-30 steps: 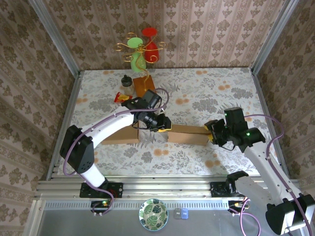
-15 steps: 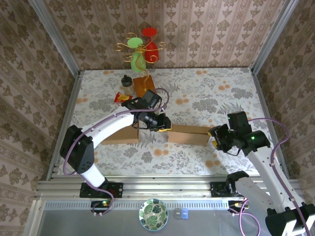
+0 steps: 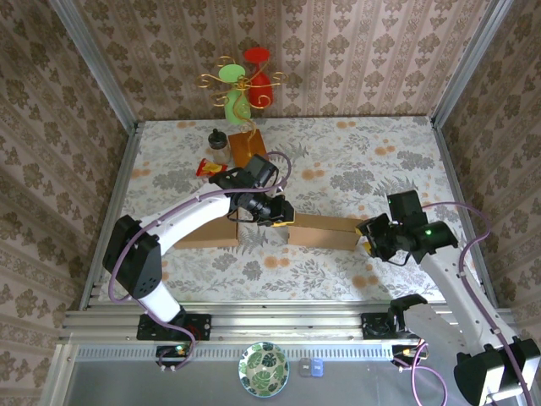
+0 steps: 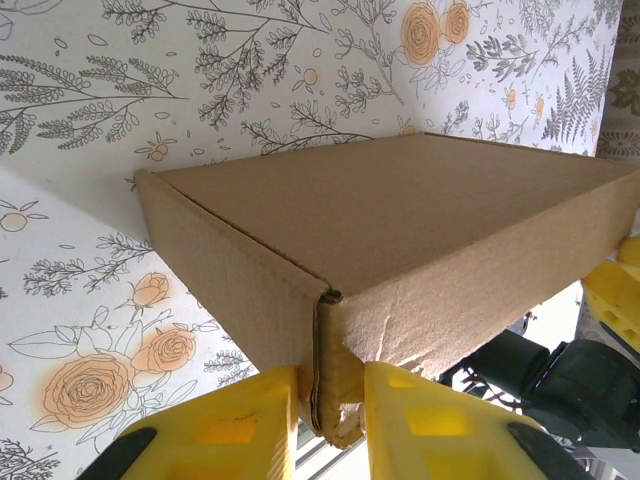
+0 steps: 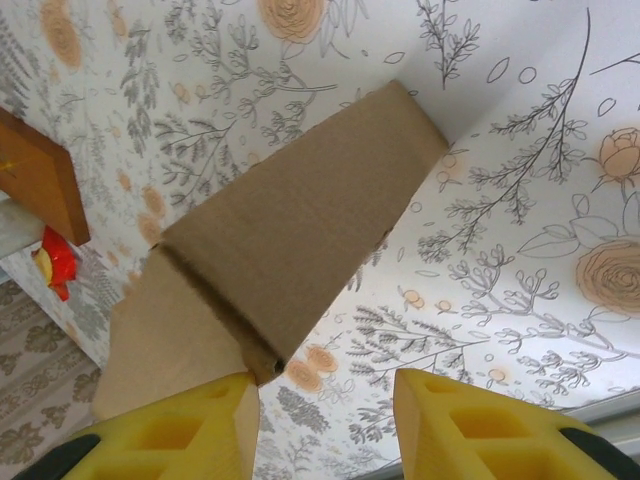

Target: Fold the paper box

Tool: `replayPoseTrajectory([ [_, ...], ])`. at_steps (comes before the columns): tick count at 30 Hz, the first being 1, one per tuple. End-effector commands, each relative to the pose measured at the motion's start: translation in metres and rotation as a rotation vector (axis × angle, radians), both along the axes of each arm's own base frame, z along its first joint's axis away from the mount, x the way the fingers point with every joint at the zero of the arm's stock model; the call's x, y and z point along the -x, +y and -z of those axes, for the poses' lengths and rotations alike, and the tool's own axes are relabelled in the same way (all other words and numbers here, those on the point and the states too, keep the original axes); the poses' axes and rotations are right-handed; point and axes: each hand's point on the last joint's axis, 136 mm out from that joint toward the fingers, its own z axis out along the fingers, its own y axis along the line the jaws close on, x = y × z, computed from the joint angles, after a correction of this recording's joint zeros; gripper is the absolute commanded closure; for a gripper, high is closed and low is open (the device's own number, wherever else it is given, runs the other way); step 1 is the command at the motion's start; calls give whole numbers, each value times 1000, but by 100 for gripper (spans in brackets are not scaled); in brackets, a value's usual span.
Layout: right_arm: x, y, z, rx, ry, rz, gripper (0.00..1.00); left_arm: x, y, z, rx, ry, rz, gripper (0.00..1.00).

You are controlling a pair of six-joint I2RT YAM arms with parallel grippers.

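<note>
The brown paper box (image 3: 325, 230) stands on its narrow side across the middle of the flowered table. My left gripper (image 3: 283, 213) is at its left end. In the left wrist view the box (image 4: 400, 220) fills the middle, and the left gripper (image 4: 330, 410) is shut on its crumpled near corner. My right gripper (image 3: 369, 237) sits just off the box's right end. In the right wrist view the right gripper (image 5: 325, 410) is open; the box (image 5: 290, 230) has its corner against the left finger (image 5: 190, 430), and nothing lies between the fingers.
A flat cardboard piece (image 3: 207, 235) lies under the left arm. At the back stand a wire holder with red and green cups (image 3: 243, 80), a wooden block (image 3: 248, 148), a small bottle (image 3: 219, 145) and a red-yellow item (image 3: 205, 167). Metal frame posts border the table.
My right gripper has drawn back toward the near right, off the box's right end, and its fingers have narrowed a little. The left gripper keeps its grip in the same place.
</note>
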Motion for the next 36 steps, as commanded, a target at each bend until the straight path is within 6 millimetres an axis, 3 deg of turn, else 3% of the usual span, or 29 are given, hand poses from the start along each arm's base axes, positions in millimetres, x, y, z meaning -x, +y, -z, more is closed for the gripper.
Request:
replayPoseTrajectory([
  [1, 16, -13, 29, 66, 82, 1, 59, 7, 14, 29, -110, 27, 4, 76],
  [6, 33, -19, 48, 78, 160, 4, 62, 6, 14, 30, -111, 15, 10, 77],
  [11, 19, -15, 29, 63, 88, -4, 60, 5, 15, 30, -107, -19, 23, 77],
  [16, -13, 0, -10, -4, -84, -55, 38, 3, 14, 29, -91, -82, 42, 78],
  [21, -21, 6, -29, -96, -127, 22, 17, 3, 11, 28, -71, -118, 46, 79],
  [28, -33, 9, -7, -274, -163, 221, 8, 6, 9, 26, -56, -161, 62, 79],
  [36, -43, 21, 10, -331, -174, 175, 9, 11, 10, 31, -65, -225, 89, 79],
])
